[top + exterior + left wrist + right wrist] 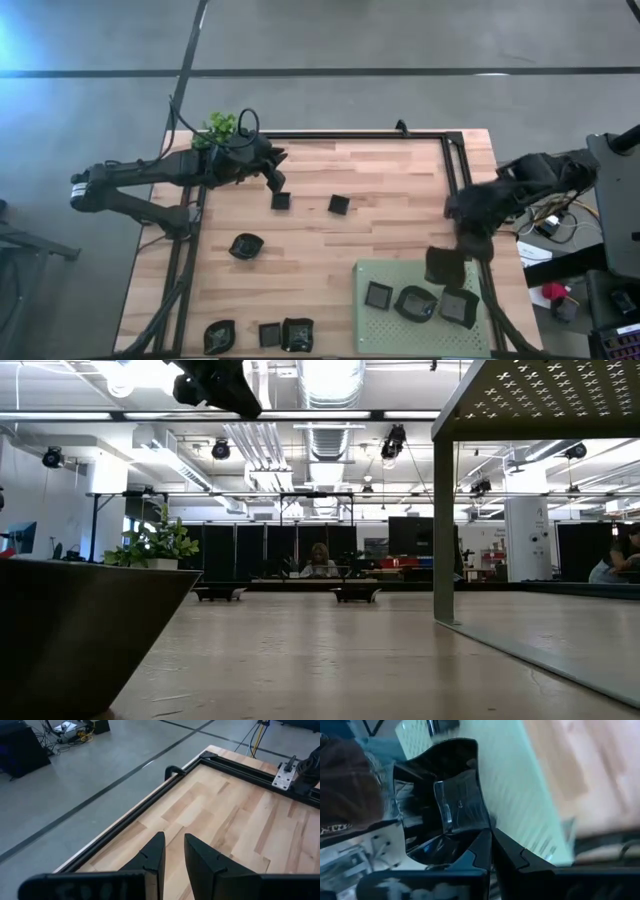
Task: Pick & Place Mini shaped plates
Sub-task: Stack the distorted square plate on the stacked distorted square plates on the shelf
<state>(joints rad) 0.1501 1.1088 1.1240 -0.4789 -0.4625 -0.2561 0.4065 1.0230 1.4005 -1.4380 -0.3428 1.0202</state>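
Observation:
Several tiny black plates lie on the wooden table: two square ones (281, 201) (339, 204), a rounded one (246, 246), and three near the front edge (219, 335) (270, 334) (297, 333). Three more (378, 295) (415, 303) (459, 307) rest flat on the green mat (400, 340). My right gripper (466, 243) is over the mat's far edge, shut on a glossy wavy-rimmed plate (445, 266) (440, 795). My left gripper (276, 182) (173, 851) hovers just beyond the first square plate, fingers slightly open and nothing between them. My right gripper pinches the wavy-rimmed plate by its rim (479, 832) between the two fingers, whose ends (485, 847) meet on that edge. The plate is lifted clear above the mat's far edge and tilted, its hollow side facing the wrist camera.
A small green plant (221, 127) stands at the table's far left corner, close to my left arm. A black frame rail (350, 135) runs along the far edge and sides. One dark plate (80, 630) sits very near the low camera. Bare wood lies in the table's middle.

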